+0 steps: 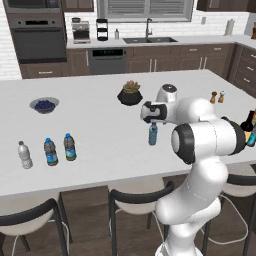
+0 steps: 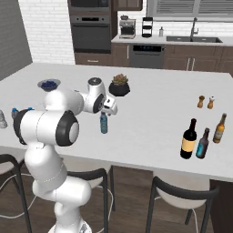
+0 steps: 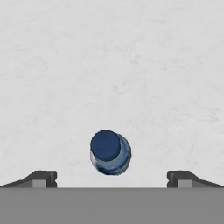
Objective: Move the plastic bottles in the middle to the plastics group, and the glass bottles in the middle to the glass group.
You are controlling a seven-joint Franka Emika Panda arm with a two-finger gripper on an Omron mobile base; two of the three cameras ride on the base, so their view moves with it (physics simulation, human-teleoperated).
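One pale blue plastic bottle [image 1: 153, 134] stands upright alone mid-counter, blue cap up. Gripper [image 3: 112, 177] sits directly above it, fingers spread wide with the cap between them from the hand view, nothing pinched.

Three small bottles at the left near edge of the white counter [image 1: 100, 125]: one clear grey-capped bottle [image 1: 24, 154] leftmost, then two grey blue-capped bottles [image 1: 50, 152] and [image 1: 70, 147] beside it in a row, all upright, apart from each other.

Three bottles at the right near side: one dark wine bottle [image 2: 188, 139] with tan label, one teal-blue bottle [image 2: 203, 143] just beside it on the right, one amber bottle [image 2: 220, 129] a little farther and to the right. All upright.

Two shakers [image 2: 205, 102] stand farther back on the right. One dark pot with a plant [image 2: 119, 85] sits mid-counter beyond the arm, one bowl of blue fruit [image 1: 44, 105] on the far left.
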